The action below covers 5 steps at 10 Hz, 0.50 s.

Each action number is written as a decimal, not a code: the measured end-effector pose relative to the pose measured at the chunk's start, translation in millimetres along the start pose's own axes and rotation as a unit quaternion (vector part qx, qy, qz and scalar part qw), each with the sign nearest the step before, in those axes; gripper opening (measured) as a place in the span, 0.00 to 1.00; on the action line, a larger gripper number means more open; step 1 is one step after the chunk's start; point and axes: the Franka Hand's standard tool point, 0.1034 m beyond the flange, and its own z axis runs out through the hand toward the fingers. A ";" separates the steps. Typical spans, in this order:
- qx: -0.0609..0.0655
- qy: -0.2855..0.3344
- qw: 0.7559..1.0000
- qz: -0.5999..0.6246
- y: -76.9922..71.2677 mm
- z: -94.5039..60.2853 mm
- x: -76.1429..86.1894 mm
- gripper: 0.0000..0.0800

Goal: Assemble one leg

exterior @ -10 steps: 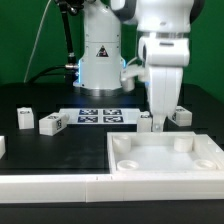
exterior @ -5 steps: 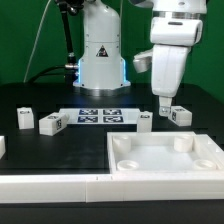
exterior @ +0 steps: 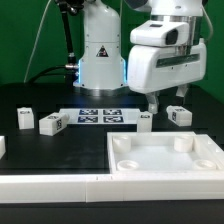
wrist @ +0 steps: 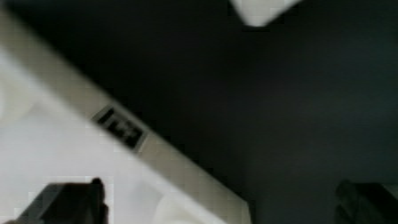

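Four legs (exterior: 23,118) (exterior: 51,123) (exterior: 145,121) (exterior: 180,115); one tray-like piece (exterior: 165,172); one marker board (exterior: 100,116); maybe fifth block (exterior: 2,146), cropped at edge.

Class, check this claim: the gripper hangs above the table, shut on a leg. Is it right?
No. The gripper hangs above the table, but it is open and empty; the wrist view shows its fingers wide apart with nothing between them.
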 end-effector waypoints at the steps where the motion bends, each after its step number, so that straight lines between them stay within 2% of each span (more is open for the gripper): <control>1: 0.005 -0.002 0.999 0.046 -5.9 1.5 -1.5 0.81; 5: 0.025 -0.004 0.975 0.221 -17.6 1.4 1.6 0.81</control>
